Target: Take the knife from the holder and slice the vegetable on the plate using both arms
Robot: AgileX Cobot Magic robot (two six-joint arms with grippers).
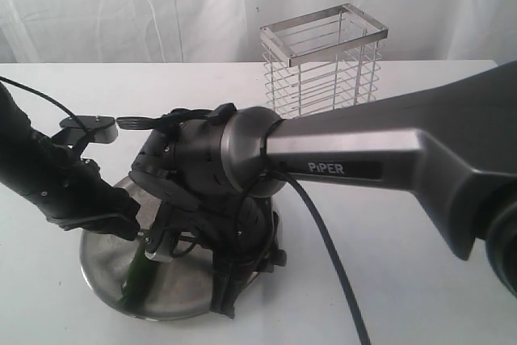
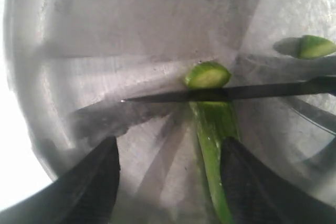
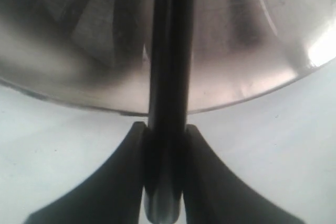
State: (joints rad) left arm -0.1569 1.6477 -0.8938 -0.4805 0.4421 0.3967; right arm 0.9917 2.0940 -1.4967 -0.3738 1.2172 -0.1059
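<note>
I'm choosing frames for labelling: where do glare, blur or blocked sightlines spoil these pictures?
Exterior view: the grey PiPER arm link hides much of the round stainless-steel plate. Left wrist view: white blow-out at one edge, streaky reflections around the slender green cucumber. Right wrist view: the black-handled knife looms soft and close.

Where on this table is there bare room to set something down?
In the exterior view, bare table lies left of the holder and right of the plate under the right arm, where only a cable crosses. The plate is crowded: the left gripper, the right gripper, the knife and the vegetable sit over it.
</note>
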